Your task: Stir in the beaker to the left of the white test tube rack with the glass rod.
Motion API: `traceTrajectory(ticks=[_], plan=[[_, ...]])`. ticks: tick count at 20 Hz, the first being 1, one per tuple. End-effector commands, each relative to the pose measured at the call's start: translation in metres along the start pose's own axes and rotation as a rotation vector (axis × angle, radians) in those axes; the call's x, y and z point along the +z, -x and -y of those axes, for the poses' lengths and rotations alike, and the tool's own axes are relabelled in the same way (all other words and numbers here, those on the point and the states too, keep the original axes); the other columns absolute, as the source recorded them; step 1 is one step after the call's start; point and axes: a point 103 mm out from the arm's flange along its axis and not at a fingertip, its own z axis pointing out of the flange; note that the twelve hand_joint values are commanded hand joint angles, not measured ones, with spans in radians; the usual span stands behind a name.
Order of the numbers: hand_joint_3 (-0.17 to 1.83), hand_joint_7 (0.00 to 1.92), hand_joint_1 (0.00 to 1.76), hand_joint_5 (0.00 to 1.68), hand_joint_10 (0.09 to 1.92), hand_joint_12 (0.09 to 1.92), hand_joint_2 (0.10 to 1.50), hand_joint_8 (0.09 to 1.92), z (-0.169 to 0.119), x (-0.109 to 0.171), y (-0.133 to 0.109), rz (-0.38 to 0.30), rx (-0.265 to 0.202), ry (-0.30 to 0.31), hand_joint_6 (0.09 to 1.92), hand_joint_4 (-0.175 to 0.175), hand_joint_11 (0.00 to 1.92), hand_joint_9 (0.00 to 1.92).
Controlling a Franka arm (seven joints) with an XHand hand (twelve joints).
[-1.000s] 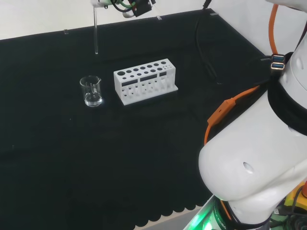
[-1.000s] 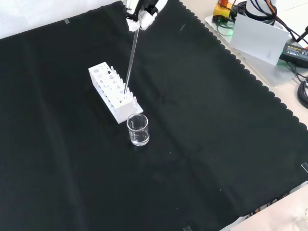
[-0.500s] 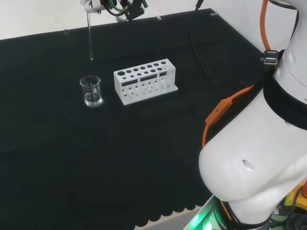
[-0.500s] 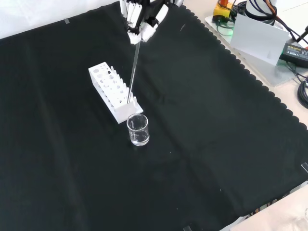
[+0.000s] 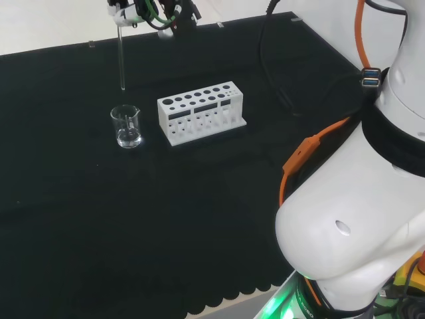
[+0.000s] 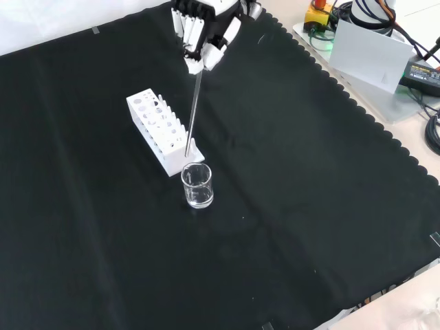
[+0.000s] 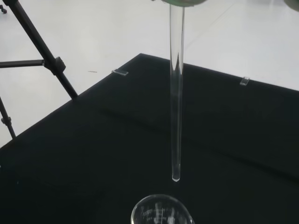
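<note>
Looks like a robotics lab bench rigged for chemistry handling. Black cloth [image 6: 309, 206] with a scalloped hem over most of the bench, small clear tabs along its far edge in the head view. Lab ware near the cloth's middle: white test tube rack [image 5: 201, 111], clear beaker [image 5: 126, 126] just beside it, glass rod [image 6: 192, 110] hanging from the hand [image 6: 206, 31]. Off the cloth's top right corner in the front view: grey box [image 6: 368, 51], cables, yellow unit with red top [image 6: 320, 14], probably an emergency stop. Pale bare floor and black tripod legs [image 7: 39, 42] beyond the bench in the wrist view.
</note>
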Motion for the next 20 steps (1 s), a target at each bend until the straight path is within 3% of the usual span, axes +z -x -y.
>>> traceTrajectory(ticks=[1,10,20], plan=[[-0.17,1.31,1.31,1.26,0.50,0.66,1.07,0.55,-0.003,0.021,0.004,-0.010,-0.007,-0.013,0.55,-0.175,1.69,1.82],[-0.17,1.31,1.31,1.26,0.50,0.67,1.07,0.55,-0.004,0.034,0.008,-0.007,-0.012,-0.018,0.54,-0.175,1.69,1.82],[-0.17,1.31,1.31,1.27,0.50,0.67,1.07,0.54,-0.004,0.069,0.010,-0.008,-0.025,-0.025,0.54,-0.175,1.69,1.82]])
